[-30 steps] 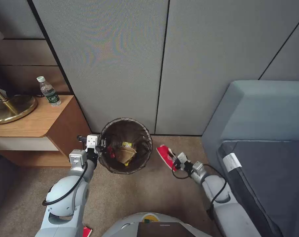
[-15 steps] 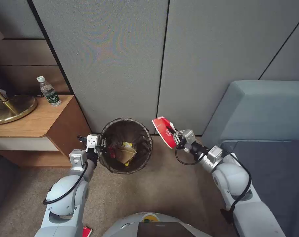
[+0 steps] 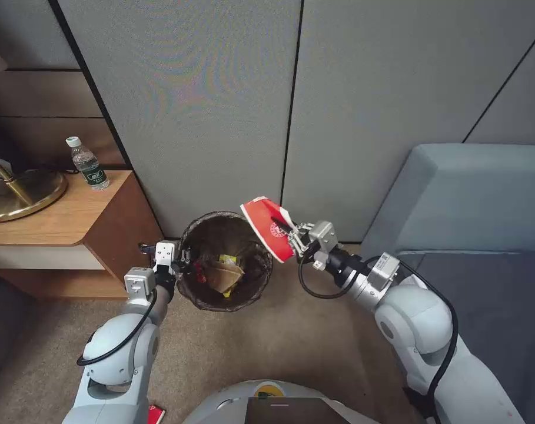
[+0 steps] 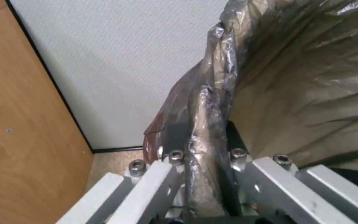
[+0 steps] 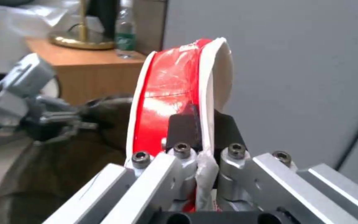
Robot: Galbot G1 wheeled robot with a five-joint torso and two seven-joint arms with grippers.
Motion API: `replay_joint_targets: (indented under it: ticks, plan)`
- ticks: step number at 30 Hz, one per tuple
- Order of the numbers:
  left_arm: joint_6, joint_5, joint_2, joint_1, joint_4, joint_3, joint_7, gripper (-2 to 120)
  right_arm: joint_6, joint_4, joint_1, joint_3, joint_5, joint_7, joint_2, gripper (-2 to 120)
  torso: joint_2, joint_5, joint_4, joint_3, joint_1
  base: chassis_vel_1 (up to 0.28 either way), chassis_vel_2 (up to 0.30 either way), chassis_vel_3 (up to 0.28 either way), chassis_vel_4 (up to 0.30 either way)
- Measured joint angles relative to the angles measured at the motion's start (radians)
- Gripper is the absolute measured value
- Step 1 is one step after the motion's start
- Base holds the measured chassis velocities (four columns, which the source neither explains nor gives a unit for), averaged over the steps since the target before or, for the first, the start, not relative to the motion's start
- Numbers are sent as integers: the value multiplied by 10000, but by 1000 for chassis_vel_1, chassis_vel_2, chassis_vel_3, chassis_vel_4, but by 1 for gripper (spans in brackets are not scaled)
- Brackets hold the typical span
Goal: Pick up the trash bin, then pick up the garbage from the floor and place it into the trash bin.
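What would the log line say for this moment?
left gripper: shut on bin rim | right gripper: shut on carton, by bin's edge

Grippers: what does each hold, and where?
Left gripper pinches the trash bin at its bag-covered rim; right gripper pinches the red-and-white carton at its edge.

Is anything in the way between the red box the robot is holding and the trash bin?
Nothing visible is. The right end effector holds the red-and-white carton beside the trash bin, about over its right rim. The bin's mouth is open, with some litter low inside. The left end effector grips the left rim, away from the carton.
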Motion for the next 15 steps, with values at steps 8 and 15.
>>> replay_joint_targets:
  ticks: [8, 15]
  plan:
    - [0, 61, -29, -17, 53, 73, 2, 3, -322, -155, 987, -751, 649, -35, -700, 0, 0, 0, -1, 0, 0, 0, 0, 0, 0]
    - [2, 109, -63, -56, 108, 110, -2, 3, -476, -488, 1927, -1605, 1101, -15, -1034, 0, 0, -1, 0, 0, 0, 0, 0, 0, 0]
